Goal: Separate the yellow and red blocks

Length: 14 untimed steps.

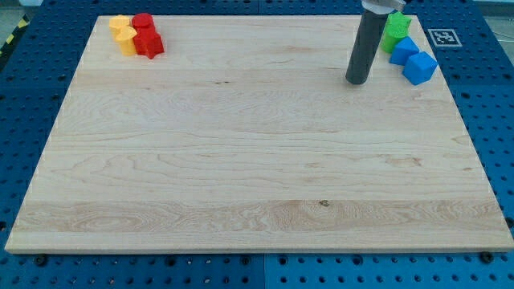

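Two yellow blocks [123, 32] and two red blocks [146, 35] sit packed together at the top left corner of the wooden board [249, 160]. The yellows are on the left and the reds touch them on the right. One red looks round [143, 22], the other star-like [149, 44]. My tip [356, 81] rests on the board at the view's upper right, far from that cluster and just left of the blue blocks.
Two blue blocks [412, 61] and two green blocks [396, 30] lie at the board's top right corner, close to the right of my rod. A blue pegboard table [24, 120] surrounds the board. A marker tag [442, 37] lies beyond the top right corner.
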Each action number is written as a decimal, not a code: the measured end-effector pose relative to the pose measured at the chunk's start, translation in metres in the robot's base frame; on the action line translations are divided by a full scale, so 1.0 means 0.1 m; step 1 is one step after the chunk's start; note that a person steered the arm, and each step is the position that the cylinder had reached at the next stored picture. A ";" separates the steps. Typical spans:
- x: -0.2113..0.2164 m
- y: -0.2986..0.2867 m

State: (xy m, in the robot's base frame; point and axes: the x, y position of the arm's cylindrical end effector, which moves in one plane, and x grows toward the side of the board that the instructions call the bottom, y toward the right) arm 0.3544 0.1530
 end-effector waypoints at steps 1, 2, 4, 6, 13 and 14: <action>-0.20 -0.36; -0.45 -0.87; -1.10 -1.89; -1.61 -3.02; -1.54 -4.23; -1.44 -4.13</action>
State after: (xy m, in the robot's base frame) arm 0.2102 -0.2602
